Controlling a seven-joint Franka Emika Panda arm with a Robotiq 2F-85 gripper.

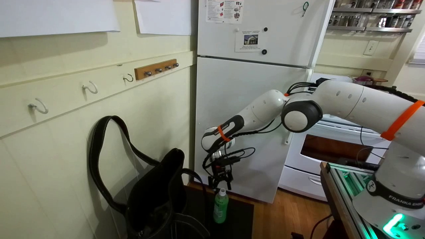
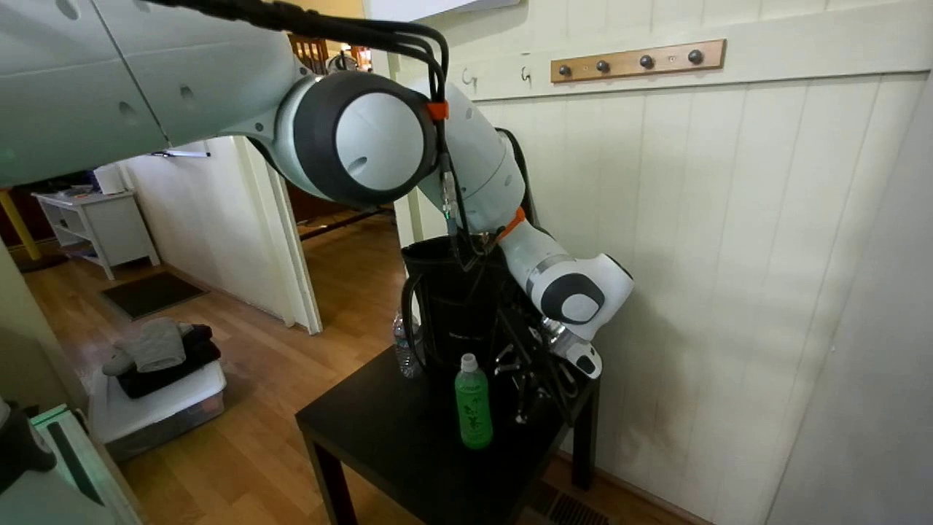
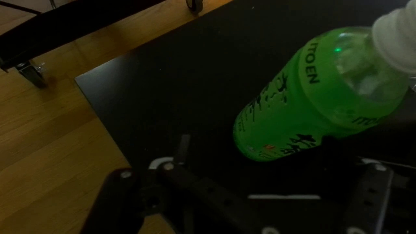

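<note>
"Black bag (image 1: 152,197) at left on the bench (image 2: 379,415); then?"
"Rightward, a green bottle (image 1: 220,209), upright, and near it the tool (image 1: 220,185), spread and empty."
"Which step?"
"Positioning, I'd judge; the next move calls for centring the tool around the bottle."

A cream panelled wall (image 2: 729,219) flanks one edge of the black rectangular table (image 2: 379,415), a white refrigerator (image 1: 239,76) faces another, and brown wooden floorboards (image 3: 48,146) extend past one corner.
</note>
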